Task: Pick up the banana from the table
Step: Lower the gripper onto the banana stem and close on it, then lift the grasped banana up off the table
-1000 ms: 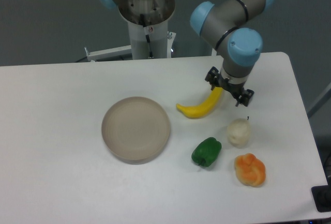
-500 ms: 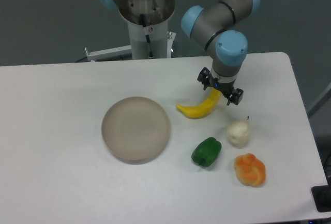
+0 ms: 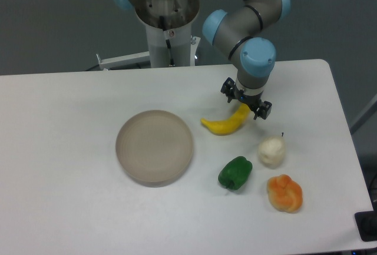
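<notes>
The yellow curved banana (image 3: 225, 125) lies on the white table (image 3: 70, 119), just right of the round plate. My gripper (image 3: 246, 102) hangs over the banana's upper right end. Its two dark fingertips (image 3: 227, 89) stand one on each side of that end, spread wider than the banana is thick. The jaws are open and the banana rests on the table. The very tip of the banana is hidden under the gripper.
A round beige-grey plate (image 3: 154, 146) lies left of the banana. A white pear-shaped fruit (image 3: 271, 151), a green pepper (image 3: 235, 172) and a lumpy orange fruit (image 3: 284, 192) lie in front of the gripper. The robot's base (image 3: 168, 25) stands at the table's far edge.
My gripper has moved left and down over the banana's right end. The banana has stayed in place.
</notes>
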Robot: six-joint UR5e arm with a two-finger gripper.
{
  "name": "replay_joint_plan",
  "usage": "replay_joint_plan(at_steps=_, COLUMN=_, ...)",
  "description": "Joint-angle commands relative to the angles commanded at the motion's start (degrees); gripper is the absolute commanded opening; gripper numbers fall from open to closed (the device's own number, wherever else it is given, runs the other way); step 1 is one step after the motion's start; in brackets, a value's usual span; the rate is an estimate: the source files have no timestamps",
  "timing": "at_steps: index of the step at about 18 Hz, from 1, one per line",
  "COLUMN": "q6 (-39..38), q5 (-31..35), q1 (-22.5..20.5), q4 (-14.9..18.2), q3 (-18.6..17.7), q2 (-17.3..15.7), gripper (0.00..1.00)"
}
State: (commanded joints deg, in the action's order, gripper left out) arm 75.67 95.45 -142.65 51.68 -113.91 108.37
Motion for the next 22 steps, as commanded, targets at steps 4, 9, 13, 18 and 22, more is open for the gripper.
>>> replay_joint_plan(at_steps=4, q6=0.0, q5=0.0, q1=-0.1, q4=-0.1, q3=0.2, q2=0.6, gripper=0.88)
replay_joint_plan(at_steps=9, q6=0.3, q5=0.0, q1=-0.3, q4=0.0, q3=0.4, q2=0.8, gripper=0.48)
replay_joint_plan(at_steps=13, q6=0.3, q5=-0.1, q1=-0.4, q4=0.0, q3=0.6, q2=0.8, gripper=0.35)
replay_joint_plan(at_steps=18, q6=0.6, q5=-0.2, q1=-0.5, q4=0.1, q3=1.6, q2=0.8, gripper=0.34)
replay_joint_plan(at_steps=22, q6=1.0, q5=0.0, q1=-0.6, q4=0.4, q3=4.1, q2=0.3, gripper=0.34)
